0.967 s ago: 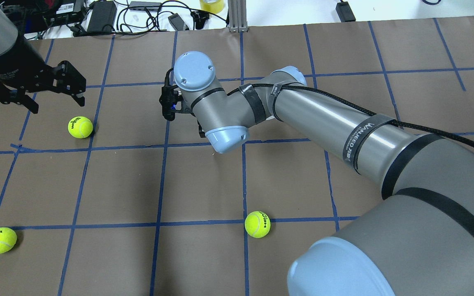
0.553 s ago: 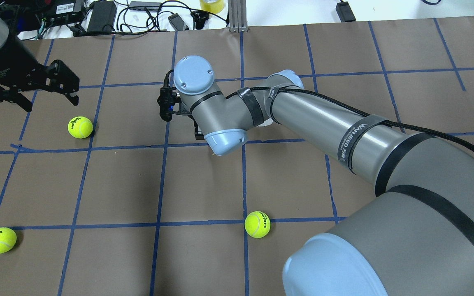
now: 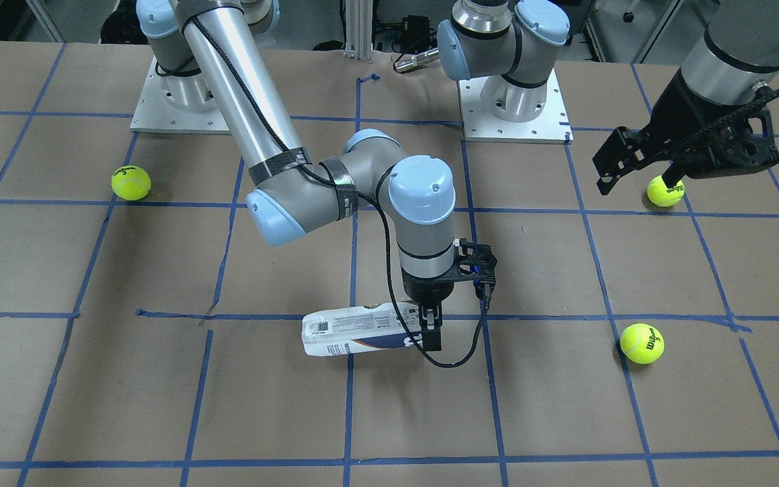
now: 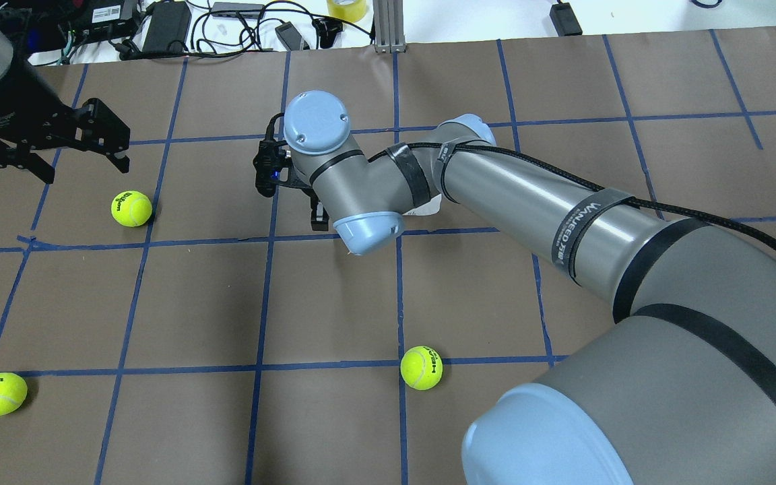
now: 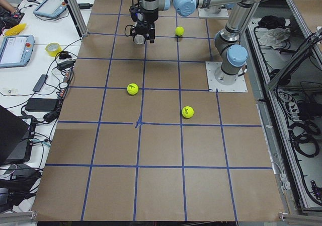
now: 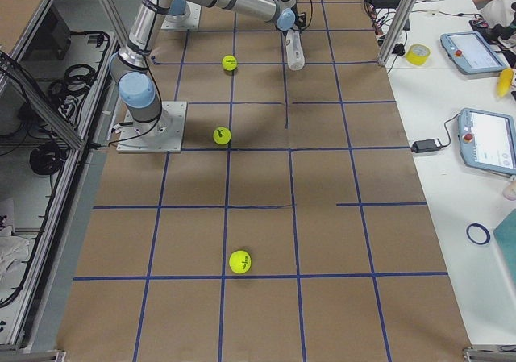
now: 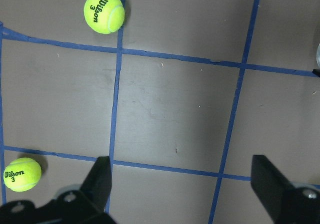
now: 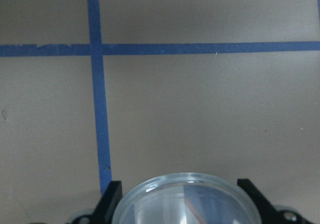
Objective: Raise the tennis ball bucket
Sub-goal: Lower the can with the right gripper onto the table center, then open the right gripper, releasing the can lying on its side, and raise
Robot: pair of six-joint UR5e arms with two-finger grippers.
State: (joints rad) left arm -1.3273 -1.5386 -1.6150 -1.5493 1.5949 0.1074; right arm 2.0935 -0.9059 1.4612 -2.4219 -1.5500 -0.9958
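The tennis ball bucket, a clear tube with a white and navy label and a barcode, lies roughly level across a blue tape line. My right gripper points down at a slight tilt and is shut on the tube's end. In the right wrist view the tube's clear round end sits between the two fingers. In the overhead view my right arm hides most of the tube; only a white bit shows. My left gripper is open and empty, hovering far off beside a tennis ball.
Two more tennis balls lie on the brown paper, one near the front middle and one at the front left. Cables and power bricks lie past the table's far edge. The arm bases stand at the robot's side.
My left gripper has barely moved. My right wrist has shifted slightly left, and a white bit of the tube now shows beside the arm.
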